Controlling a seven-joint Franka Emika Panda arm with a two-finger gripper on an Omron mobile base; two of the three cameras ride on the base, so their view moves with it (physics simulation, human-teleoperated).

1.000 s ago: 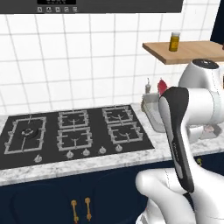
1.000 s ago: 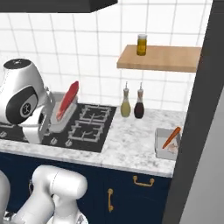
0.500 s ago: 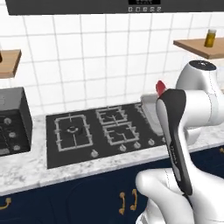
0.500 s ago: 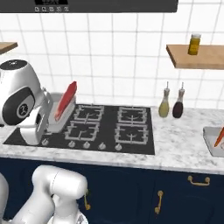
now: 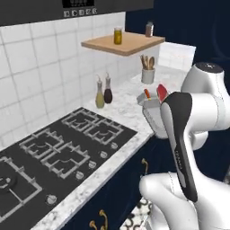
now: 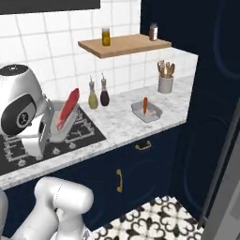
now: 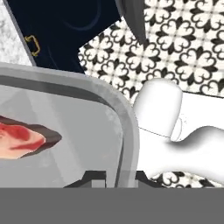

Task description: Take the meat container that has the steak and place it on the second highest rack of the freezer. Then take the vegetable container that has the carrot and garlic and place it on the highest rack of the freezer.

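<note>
My gripper [image 7: 114, 177] is shut on the rim of the meat container [image 7: 65, 131], a light-grey tray held tilted in front of the arm [image 6: 61, 127] [image 5: 155, 117]. The dark-red steak [image 7: 19, 138] [image 6: 68, 107] lies inside it. On the marble counter the vegetable container [image 6: 147, 111] [image 5: 144, 101] rests flat with the orange carrot [image 6: 145, 104] in it; I cannot make out the garlic. At the right edge of the right base view stands a tall grey door of the freezer [image 6: 227, 178].
Two oil bottles [image 6: 98, 93] and a utensil pot [image 6: 165, 82] stand at the back of the counter, under a wooden shelf [image 6: 124, 44] with jars. The black stove [image 5: 58, 148] lies to the left. Navy cabinets with gold handles [image 6: 143, 146] front a patterned floor [image 6: 164, 215].
The whole picture has shifted: the base has turned right, so the stove slid left and the counter corner and grey door came into view. The tray stays in my gripper.
</note>
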